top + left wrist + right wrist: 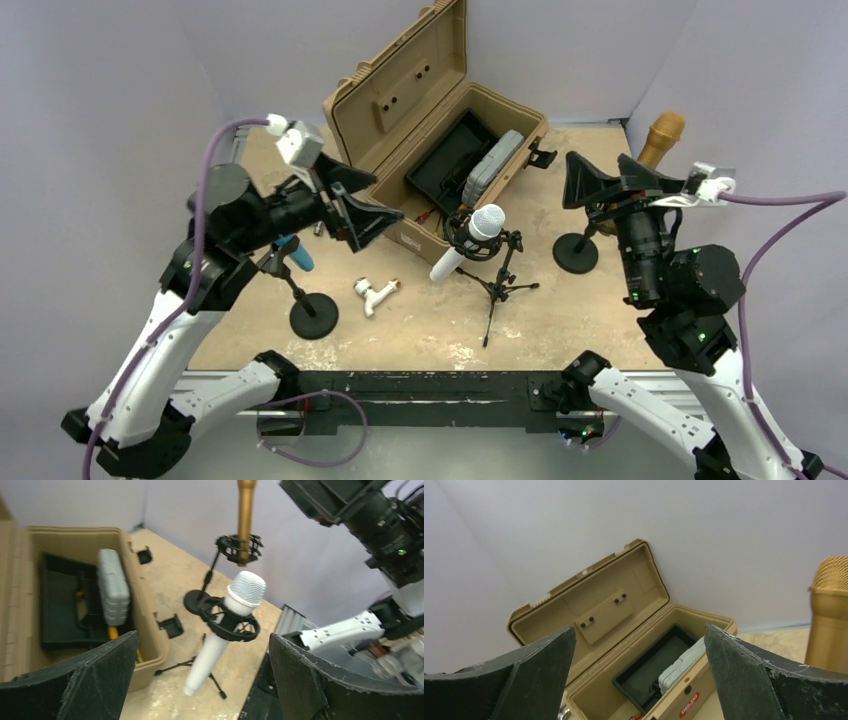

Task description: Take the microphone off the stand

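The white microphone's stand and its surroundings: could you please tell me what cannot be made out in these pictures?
- White microphone: absent from the right wrist view, which aims higher, at the tan case.
- Gold microphone: cut off by the right edge, right wrist view.
- Blue microphone: partly hidden behind the left arm, top view.
- Small white fitting: out of sight, left wrist view.

Plain, pale lavender-grey walls [90,70] closed in the tan, mottled, flat-topped counter [420,335] on three sides, meeting at the back corners under soft, even light casting faint shadows.
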### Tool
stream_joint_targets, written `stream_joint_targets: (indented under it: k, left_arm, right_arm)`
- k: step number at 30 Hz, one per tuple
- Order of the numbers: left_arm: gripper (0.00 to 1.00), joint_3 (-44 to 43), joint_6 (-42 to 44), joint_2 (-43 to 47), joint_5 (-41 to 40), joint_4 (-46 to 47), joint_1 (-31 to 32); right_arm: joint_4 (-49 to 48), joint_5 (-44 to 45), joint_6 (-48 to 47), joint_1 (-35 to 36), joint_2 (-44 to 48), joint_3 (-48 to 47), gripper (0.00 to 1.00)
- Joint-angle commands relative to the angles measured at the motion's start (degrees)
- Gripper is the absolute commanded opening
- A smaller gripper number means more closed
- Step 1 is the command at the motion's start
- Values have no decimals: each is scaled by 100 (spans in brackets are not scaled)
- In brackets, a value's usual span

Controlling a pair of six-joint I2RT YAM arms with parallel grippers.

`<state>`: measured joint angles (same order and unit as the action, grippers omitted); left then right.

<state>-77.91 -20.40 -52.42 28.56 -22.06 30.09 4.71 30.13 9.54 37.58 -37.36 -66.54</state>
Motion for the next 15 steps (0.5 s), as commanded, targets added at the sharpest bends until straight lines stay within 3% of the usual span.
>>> stream_joint_targets:
  k: [1,8,15]
  left_arm:
    - [99,-361,104,-350,-354,-40,1002]
    - [98,-1164,1000,-1355,-1916,-586,2506]
    - [92,-1910,1293,-2434,-3143,-973,3037]
  right_arm:
    - [-32,-446,150,20,54,305,99]
    - [-98,-859,284,13,81,505,99]
    - [54,-1131,594,14,322,778,97]
